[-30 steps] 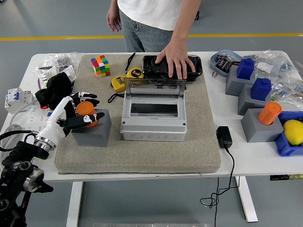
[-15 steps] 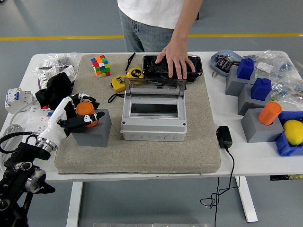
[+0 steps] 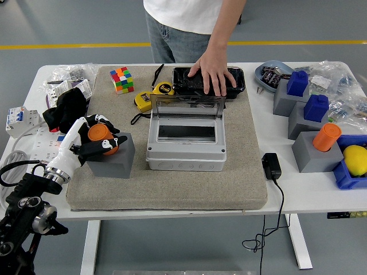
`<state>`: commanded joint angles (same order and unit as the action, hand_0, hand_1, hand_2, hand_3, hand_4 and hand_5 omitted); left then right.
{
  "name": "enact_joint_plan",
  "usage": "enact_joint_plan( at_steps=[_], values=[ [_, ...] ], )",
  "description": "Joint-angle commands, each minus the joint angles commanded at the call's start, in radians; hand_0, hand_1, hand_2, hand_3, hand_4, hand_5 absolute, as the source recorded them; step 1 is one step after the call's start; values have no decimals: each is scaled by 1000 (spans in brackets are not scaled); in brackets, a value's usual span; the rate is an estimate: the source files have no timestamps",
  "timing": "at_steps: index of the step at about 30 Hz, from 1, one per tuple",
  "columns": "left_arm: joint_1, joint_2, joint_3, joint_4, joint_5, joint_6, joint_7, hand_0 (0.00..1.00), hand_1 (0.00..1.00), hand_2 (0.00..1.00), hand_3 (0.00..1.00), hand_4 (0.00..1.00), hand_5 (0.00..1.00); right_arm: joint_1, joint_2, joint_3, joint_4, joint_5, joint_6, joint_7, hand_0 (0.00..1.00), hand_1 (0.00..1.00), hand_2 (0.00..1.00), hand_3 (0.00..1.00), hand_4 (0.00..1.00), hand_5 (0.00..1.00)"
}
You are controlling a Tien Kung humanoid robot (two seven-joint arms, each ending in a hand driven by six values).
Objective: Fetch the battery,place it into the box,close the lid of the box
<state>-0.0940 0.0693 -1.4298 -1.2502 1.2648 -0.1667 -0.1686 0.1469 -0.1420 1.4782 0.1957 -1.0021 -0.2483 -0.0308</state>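
An orange cylindrical battery (image 3: 99, 133) stands in the top of a grey block (image 3: 113, 158) on the left of the beige mat. My left hand (image 3: 93, 140), white with black fingertips, comes in from the lower left and is shut on the battery, which leans slightly left. The grey box (image 3: 186, 156) sits mid-mat with its clear lid (image 3: 186, 107) standing open at the back. A person's hand (image 3: 213, 71) rests on a black tray (image 3: 239, 81) behind the box. My right arm is out of view.
A colour cube (image 3: 121, 79), two yellow tape measures (image 3: 163, 89) and a black cloth (image 3: 66, 106) lie at the back left. A black adapter (image 3: 271, 166) lies right of the mat. Grey blocks with blue pieces (image 3: 298, 83) and another orange cylinder (image 3: 327, 137) stand at the right.
My left hand has drawn slightly left and back with the battery in its fingers; the battery now leans left. The person's hand stays on the tray.
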Motion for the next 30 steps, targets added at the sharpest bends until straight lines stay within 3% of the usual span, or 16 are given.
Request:
enact_joint_plan(
  at_steps=[2,3,8,9,14,15,20,21,30],
  values=[
    [0,0,2,-2,1,5,0,261,404,318,308,998,2,0,0,-1,0,1,0,0,807,774,752,794,998,998],
    [-1,1,7,-3,2,9,0,190,331,262,247,998,2,1,0,0,0,0,0,-1,807,775,751,794,998,998],
    [-4,4,37,-1,-6,34,-2,190,331,262,247,998,2,1,-3,3,0,-2,0,-1,807,775,751,794,998,998],
    [-5,4,42,-1,-7,40,-3,141,258,232,210,998,2,1,-3,4,0,-2,0,-1,807,775,751,793,998,998],
    [-12,7,64,1,-16,70,-12,141,258,232,210,998,2,2,-3,8,0,-4,1,-1,807,775,751,793,998,998],
    [-13,8,66,1,-17,74,-13,115,146,161,156,998,2,2,-3,8,0,-4,1,-1,807,775,751,793,998,998],
    [-18,8,73,-1,-23,105,-22,115,146,161,156,998,2,4,-2,9,0,-3,2,0,807,775,751,793,998,998],
    [-19,8,74,-1,-24,112,-24,85,80,113,113,998,2,4,-2,9,0,-3,2,0,807,775,751,793,998,998],
    [-26,8,85,9,-69,163,-49,49,43,82,84,998,2,5,-4,15,0,-5,1,1,807,775,752,793,998,998]
  ],
)
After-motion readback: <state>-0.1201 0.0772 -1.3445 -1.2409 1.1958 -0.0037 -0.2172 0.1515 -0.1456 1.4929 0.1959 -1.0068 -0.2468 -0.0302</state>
